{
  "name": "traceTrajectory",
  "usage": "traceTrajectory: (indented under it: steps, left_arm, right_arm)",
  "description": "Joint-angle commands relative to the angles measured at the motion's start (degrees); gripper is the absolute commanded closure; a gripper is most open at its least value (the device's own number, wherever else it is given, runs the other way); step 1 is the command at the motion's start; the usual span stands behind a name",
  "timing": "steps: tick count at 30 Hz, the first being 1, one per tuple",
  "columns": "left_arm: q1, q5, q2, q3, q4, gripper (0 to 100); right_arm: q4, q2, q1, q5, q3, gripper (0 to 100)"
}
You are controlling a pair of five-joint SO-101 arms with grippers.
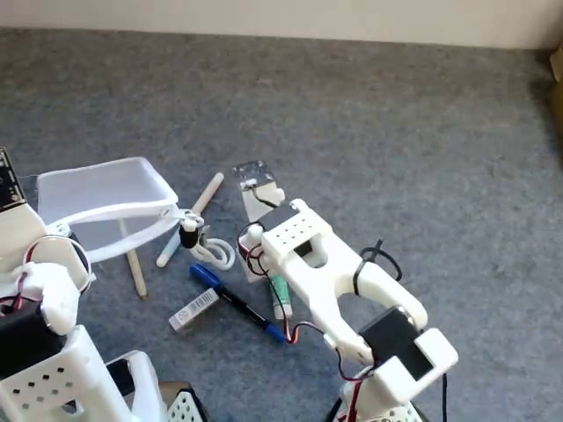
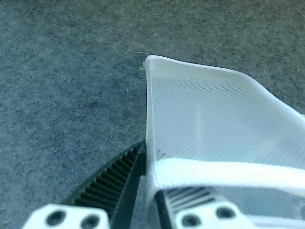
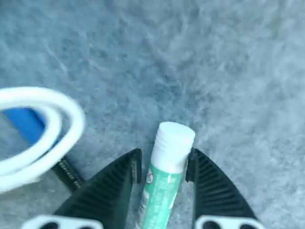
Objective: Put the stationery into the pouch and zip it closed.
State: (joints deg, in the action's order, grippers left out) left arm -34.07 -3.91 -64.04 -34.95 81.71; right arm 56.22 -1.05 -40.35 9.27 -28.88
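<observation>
1. At 10 o'clock from the white cord (image 1: 215, 255) in the high view, the pouch (image 1: 106, 198) stands with its mouth wide open. The left gripper (image 2: 147, 160) is pinched tight on the pouch's rim. We think it holds the pouch up like this so things can go in easily.
2. We look through the see-through wall of the pouch and find nothing inside yet. The zip is not closed.
3. At 4 o'clock from the cord is the glue stick (image 1: 280, 297). The right gripper (image 3: 164, 164) is part open around it, with one finger on each side just below the white cap. It is low over the grey carpet (image 1: 396, 132). We think the glue stick goes in first.
4. The other things lie on the carpet near the cord. The blue pen (image 1: 230, 299) is at 5 o'clock, a small white stick with a label (image 1: 193, 309) is at 7 o'clock, and a pale wooden stick (image 1: 208, 194) is at 12 o'clock.
</observation>
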Motion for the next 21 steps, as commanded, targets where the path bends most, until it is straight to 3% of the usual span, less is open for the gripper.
traceTrajectory:
  steps: [1, 15, 21]
  left_arm:
    - [0.0, -0.3, -0.2, 1.2, -0.4, 99]
    - [0.0, -0.3, -0.2, 1.2, -0.4, 99]
    - [0.0, -0.3, -0.2, 1.2, -0.4, 99]
  right_arm:
    - [0.4, 5.8, -0.7, -0.1, 0.1, 86.0]
    - [3.2, 7.0, -0.7, -0.1, 0.0, 85.6]
    - [3.5, -0.2, -0.5, -0.3, 0.6, 85.9]
